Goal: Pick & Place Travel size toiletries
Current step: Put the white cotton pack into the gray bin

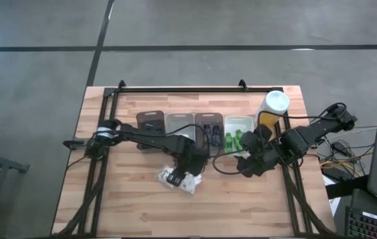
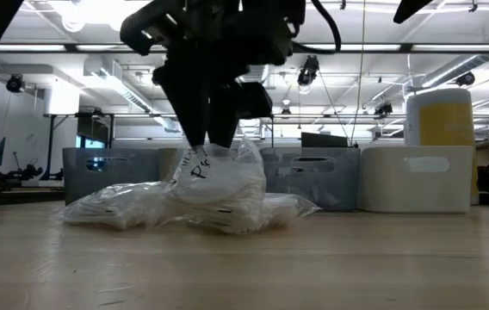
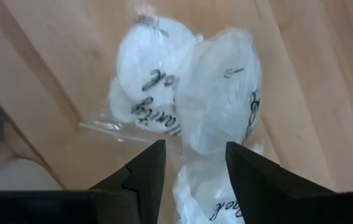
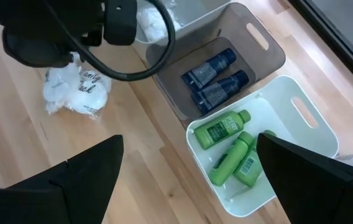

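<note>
Several white crinkly wrapped bundles (image 1: pixel 177 179) lie in a heap on the wooden table, near its middle. My left gripper (image 3: pixel 195 165) reaches down into the heap and is still part open over one bundle (image 2: pixel 214 181); it also shows in the high view (image 1: pixel 179 172). My right gripper (image 4: pixel 192 158) is open and empty. It hovers in front of the white tray (image 1: pixel 248 121), which holds bright green bottles (image 4: pixel 229 146). Dark blue tubes (image 4: pixel 214 78) lie in the grey tray (image 4: pixel 276 53) beside it. My left gripper holds its two fingers apart at the top of one wrapped bundle (image 3: pixel 195 186), coming from above and pointing down. The bundle rises to a peak at the fingertips. Its lower part (image 2: pixel 227 211) rests on the other bundles and the table.
Four trays stand in a row at the far side: a dark one (image 1: pixel 150 121), two grey ones (image 1: pixel 178 122) and the white one. A tall yellow bottle with a white cap (image 1: pixel 274 106) stands right of them. Bare wood lies toward the near edge.
</note>
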Tool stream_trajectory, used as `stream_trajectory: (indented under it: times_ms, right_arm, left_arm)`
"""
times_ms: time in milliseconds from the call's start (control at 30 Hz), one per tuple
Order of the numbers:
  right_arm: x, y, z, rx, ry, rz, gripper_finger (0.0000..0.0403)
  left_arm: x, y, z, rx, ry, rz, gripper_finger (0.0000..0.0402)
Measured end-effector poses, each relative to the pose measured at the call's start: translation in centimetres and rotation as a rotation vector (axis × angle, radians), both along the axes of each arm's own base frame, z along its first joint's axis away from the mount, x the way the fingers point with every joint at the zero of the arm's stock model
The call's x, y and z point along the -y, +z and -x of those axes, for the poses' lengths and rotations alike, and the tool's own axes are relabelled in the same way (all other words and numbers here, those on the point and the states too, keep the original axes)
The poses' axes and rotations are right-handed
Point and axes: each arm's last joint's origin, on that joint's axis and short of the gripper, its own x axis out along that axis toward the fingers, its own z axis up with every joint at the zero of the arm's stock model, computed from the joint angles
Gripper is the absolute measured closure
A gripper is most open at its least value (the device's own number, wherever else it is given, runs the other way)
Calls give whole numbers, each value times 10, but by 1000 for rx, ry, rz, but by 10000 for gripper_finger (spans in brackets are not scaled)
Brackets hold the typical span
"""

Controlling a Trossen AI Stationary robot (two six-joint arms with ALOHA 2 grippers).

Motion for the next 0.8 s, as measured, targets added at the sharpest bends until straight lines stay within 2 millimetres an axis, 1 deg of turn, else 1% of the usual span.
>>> stream_trajectory:
  times_ms: [167, 267, 400, 533, 600, 633, 733, 800]
  right_arm:
    - [1, -1, 3, -30, 0, 16, 39]
    - [2, -1, 4, -42, -1, 23, 39]
    - [2, -1, 4, -44, 3, 26, 39]
    - [2, -1, 4, -50, 17, 35, 39]
    - [2, -1, 4, -52, 23, 39, 39]
    - [2, -1, 4, -53, 25, 40, 39]
    - [2, -1, 4, -56, 34, 45, 39]
    - [3, 0, 5, -53, 39, 45, 39]
  left_arm:
    - [1, -3, 2, -42, -11, 33, 234]
    - [1, -7, 4, -55, -32, 51, 253]
    - [2, -10, 7, -88, -32, 79, 296]
    - [2, -11, 9, -119, -19, 89, 354]
    - [2, -6, 12, -142, -14, 96, 385]
    - [2, -3, 12, -148, -11, 95, 393]
    - [2, 13, 17, -180, 4, 93, 395]
    - [2, 28, 21, -176, 27, 96, 397]
